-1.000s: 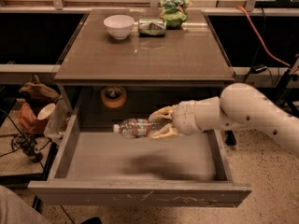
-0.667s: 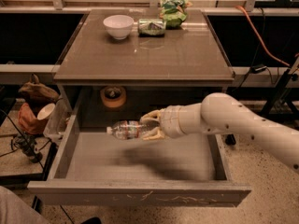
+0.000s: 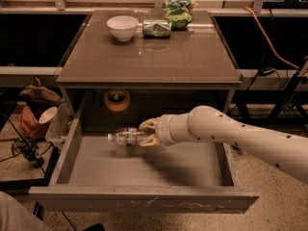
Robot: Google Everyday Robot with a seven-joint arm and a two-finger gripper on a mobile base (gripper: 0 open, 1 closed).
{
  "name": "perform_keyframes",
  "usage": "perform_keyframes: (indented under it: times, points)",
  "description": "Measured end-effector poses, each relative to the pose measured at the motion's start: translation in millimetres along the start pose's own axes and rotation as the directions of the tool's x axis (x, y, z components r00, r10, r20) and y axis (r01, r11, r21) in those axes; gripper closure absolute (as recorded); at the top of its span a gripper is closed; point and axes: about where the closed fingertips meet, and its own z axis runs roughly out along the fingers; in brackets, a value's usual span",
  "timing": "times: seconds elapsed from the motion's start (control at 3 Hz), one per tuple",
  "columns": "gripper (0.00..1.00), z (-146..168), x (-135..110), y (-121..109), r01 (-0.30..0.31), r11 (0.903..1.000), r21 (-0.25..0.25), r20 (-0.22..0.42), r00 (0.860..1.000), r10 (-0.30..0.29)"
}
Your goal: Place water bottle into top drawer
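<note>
The water bottle (image 3: 127, 137) is a small clear bottle with a white cap pointing left. It lies on its side, held over the back part of the top drawer (image 3: 144, 167). My gripper (image 3: 148, 133) reaches in from the right on a pale arm and is shut on the bottle's base end. The drawer is pulled out wide, with a pale bottom and a scratched front panel (image 3: 144, 202). Whether the bottle touches the drawer's bottom, I cannot tell.
On the table top (image 3: 183, 57) stand a white bowl (image 3: 122, 27), a green-labelled can (image 3: 157, 28) on its side and a green bag (image 3: 178, 12). A roll of tape (image 3: 117, 100) sits inside the drawer, at its back left. Clutter lies at the left on the floor (image 3: 38, 114).
My gripper has moved left and a little lower with the bottle, further in over the drawer.
</note>
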Motion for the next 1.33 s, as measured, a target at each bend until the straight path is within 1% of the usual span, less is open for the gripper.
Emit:
perform_keyframes:
  times: [0.33, 0.67, 1.0, 1.33]
  points:
    - [1.00, 15.6, 6.1, 4.2, -0.024, 0.9994, -0.024, 0.014, 1.000, 0.024]
    - [1.00, 22.5, 10.4, 9.1, -0.056, 0.9968, -0.057, 0.046, 0.997, 0.058]
    - [0.81, 22.7, 10.5, 9.2, -0.056, 0.9968, -0.058, 0.047, 0.997, 0.059]
    - [0.58, 22.7, 10.5, 9.2, -0.056, 0.9967, -0.058, 0.047, 0.997, 0.059]
